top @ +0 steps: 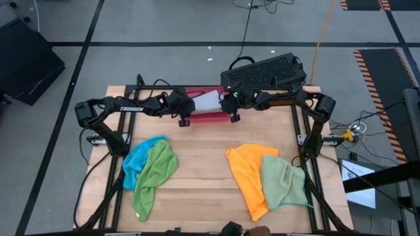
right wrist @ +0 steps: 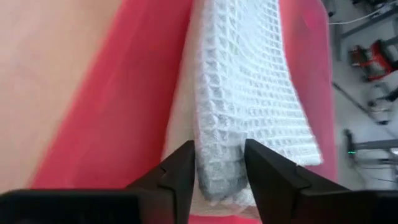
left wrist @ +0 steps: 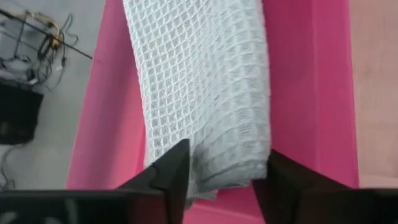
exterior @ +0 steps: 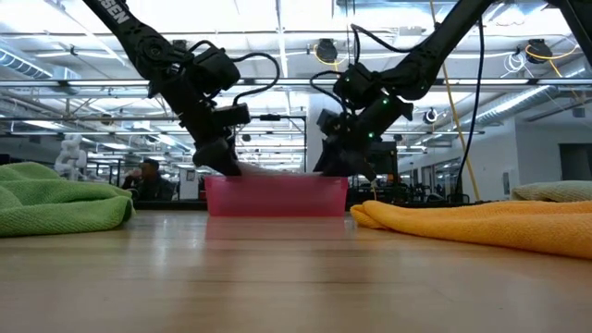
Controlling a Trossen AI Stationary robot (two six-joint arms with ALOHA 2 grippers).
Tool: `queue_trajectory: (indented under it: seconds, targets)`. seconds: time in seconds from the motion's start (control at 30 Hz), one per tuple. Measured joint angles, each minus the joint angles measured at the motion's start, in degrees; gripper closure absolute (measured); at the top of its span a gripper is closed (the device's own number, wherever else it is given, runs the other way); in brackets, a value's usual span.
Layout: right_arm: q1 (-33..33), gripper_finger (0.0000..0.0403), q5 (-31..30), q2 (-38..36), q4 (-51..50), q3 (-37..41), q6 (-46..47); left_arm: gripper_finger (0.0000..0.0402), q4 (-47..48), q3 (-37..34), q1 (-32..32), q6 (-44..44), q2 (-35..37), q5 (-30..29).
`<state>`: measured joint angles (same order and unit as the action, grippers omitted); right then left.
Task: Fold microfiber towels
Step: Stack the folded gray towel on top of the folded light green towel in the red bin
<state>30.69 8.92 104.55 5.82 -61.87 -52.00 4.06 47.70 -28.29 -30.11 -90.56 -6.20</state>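
Hovering over the pink tray point(top: 211, 117) at the bench's far edge, the left gripper point(left wrist: 221, 180) and right gripper point(right wrist: 219, 163) stand part-open astride the folded white towel point(left wrist: 205, 81) lying inside, apparently just depositing it, so next they must lift clear for another towel.

A grey floor point(top: 164, 26) crossed by dark tape lines is seen around the wooden table point(top: 203, 164). Beyond the table's far edge, a black perforated case point(top: 266, 71) is set on the floor, and a yellow cable point(top: 323, 29) is run past it. Orange-and-black hazard striping point(top: 380, 72) is laid to the table's right. Behind the table, a ceiling of long strip lights point(exterior: 277, 37) and pipes is shown, and a seated person point(exterior: 148, 180) is visible.
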Motion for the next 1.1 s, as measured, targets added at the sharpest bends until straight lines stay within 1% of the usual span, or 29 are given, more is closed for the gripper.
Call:
queue_trajectory:
  seconds: [0.17, 0.27, 0.37, 0.47, 0.57, 0.6, 0.67, 0.7, 0.77, 0.87, 0.93, 1.1]
  targets:
    - [0.55, 0.0262, 4.24, -3.32, -2.67, 0.0, 4.93, 0.0191, 2.58, 0.63, -0.32, 2.76, 1.77, 0.24]
    - [1.72, 0.0265, 8.08, -5.72, -4.54, 0.0, 10.0, 0.0175, 3.44, 0.9, -0.37, 4.6, 3.01, 0.23]
    - [3.29, 0.0272, 14.31, -7.26, -2.89, -0.02, 16.65, 0.0169, 7.04, 0.81, -0.37, 7.34, 5.04, 0.27]
    - [4.2, 0.0288, 19.57, -6.34, 3.24, -0.07, 24.25, 0.0168, 9.62, 0.83, -0.33, 9.71, 7.75, 0.26]
    - [4.27, 0.0319, 21.12, -3.67, 7.16, -1.05, 28.3, 0.0168, 7.58, 0.83, -0.35, 12.85, 9.99, 0.34]
    - [4.27, 0.0331, 21.1, -2.73, 7.37, -2.04, 29.45, 0.0169, 5.81, 0.83, -0.37, 14.19, 10.32, 1.49]
    - [4.25, 0.0358, 21.18, -0.54, 7.58, -4.47, 31.78, 0.0182, 1.13, 0.83, -0.39, 17.24, 10.38, 5.2]
    - [4.26, 0.0371, 21.15, 0.56, 7.85, -5.69, 32.62, 0.0194, -1.1, 0.85, -0.37, 18.36, 10.05, 7.03]
    - [4.26, 0.0393, 20.97, 2.64, 6.76, -7.52, 32.81, 0.0223, -4.57, 1.01, 0.3, 18.65, 8.0, 8.73]
    - [4.25, 0.0395, 20.82, 5.33, 2.69, -10.55, 31.57, 0.0276, -5.36, 0.71, 0.47, 18.35, 4.74, 8.15]
    - [4.23, 0.0393, 20.38, 6.9, 0.76, -12.09, 30.76, 0.0309, -8.04, 0.94, 0.06, 17.21, 2.58, 6.81]
    - [4.91, 0.0401, 16.08, 10.75, -0.52, -13.45, 28.16, 0.0377, -12.11, 0.82, -2.91, 16.62, -2.97, 5.46]
